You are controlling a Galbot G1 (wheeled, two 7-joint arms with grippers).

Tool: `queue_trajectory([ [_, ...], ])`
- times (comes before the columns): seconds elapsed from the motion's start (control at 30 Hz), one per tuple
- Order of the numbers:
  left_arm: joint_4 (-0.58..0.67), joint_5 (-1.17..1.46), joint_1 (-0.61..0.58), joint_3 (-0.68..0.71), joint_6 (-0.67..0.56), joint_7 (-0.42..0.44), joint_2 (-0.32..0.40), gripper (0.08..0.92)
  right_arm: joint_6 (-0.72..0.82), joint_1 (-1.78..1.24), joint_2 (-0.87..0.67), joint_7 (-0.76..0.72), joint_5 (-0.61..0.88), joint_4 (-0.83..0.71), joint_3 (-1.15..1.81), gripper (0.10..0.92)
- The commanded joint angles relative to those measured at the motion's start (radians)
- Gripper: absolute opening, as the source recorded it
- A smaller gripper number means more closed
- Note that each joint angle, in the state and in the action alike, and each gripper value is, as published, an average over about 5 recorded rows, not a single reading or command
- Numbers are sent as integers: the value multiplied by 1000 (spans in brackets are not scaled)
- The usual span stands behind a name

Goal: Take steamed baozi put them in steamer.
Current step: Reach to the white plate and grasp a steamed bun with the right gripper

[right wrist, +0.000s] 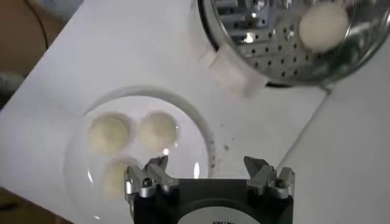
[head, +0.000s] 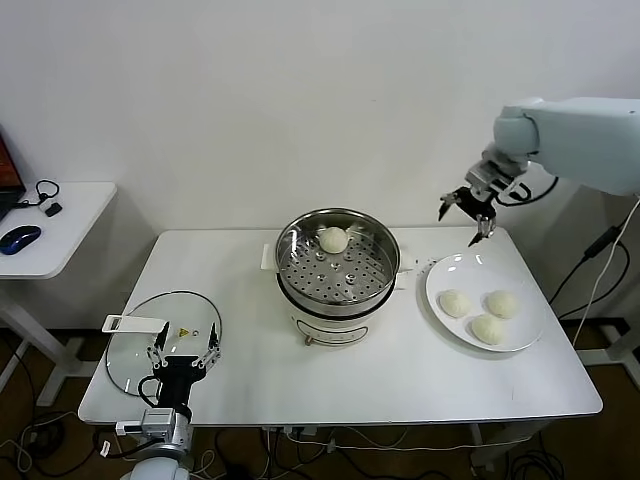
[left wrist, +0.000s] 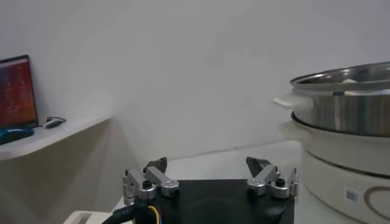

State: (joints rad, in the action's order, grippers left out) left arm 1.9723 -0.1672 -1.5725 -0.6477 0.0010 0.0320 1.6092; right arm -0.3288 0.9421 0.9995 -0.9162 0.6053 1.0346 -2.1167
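Left pincer [head: 183,352] idles by lid [head: 140,352]; right pincer [head: 467,216] gapes above plate [head: 440,278].

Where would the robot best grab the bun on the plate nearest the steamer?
From straight above, with the right gripper open: its fingers should close on opposite sides of that baozi at its widest part. It is a smooth dome on a flat plate, and two other baozi lie close beside it.
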Motion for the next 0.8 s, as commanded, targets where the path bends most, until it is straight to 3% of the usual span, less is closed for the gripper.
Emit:
queue_trajectory([
  [0.03,-8,2,2,-4,-1,0,33,823,314,-73,-99,24,91,72,22,823],
  [0.33,-17,2,2,-16,0,2,31,823,402,-251,-103,10,126,-7,176,823],
  [0.8,-39,0,5,-27,-1,1,29,823,365,-451,-65,-59,57,-193,293,823],
])
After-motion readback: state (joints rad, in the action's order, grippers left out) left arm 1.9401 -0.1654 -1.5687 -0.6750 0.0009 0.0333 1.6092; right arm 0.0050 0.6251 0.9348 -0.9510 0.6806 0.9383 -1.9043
